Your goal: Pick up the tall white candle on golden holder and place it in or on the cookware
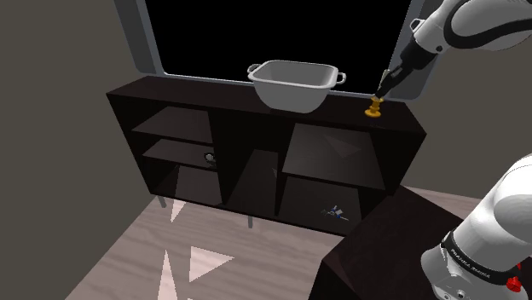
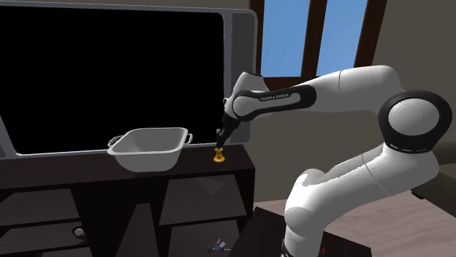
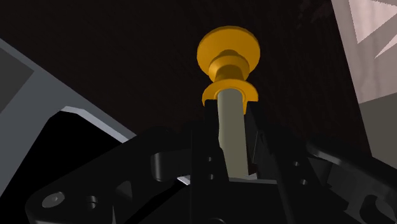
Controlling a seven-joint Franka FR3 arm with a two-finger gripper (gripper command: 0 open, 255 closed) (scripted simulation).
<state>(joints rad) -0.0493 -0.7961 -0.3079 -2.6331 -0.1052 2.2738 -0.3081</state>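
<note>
The candle [image 3: 230, 137] is a pale, slim stick in a golden holder [image 3: 229, 54]. The holder [image 1: 373, 108] stands on the dark cabinet top [image 1: 341, 115], near the end at the shoulder view's right. My gripper [image 1: 385, 86] comes down on it from above, and its fingers [image 3: 205, 137] clasp the candle stem on both sides. The base looks to be touching the cabinet top. The cookware is a light grey two-handled pan [image 1: 294, 83], standing on the same top to the shoulder view's left of the candle. In the second exterior view the gripper [image 2: 221, 139] is over the holder [image 2: 218, 155], right of the pan [image 2: 148, 148].
Behind the cabinet, a grey frame [image 1: 143, 38] surrounds a large black area. The cabinet has open shelves below; a small round object [image 1: 209, 158] and a small item [image 1: 334, 210] lie in them. My dark stand [image 1: 375, 256] is at the lower right.
</note>
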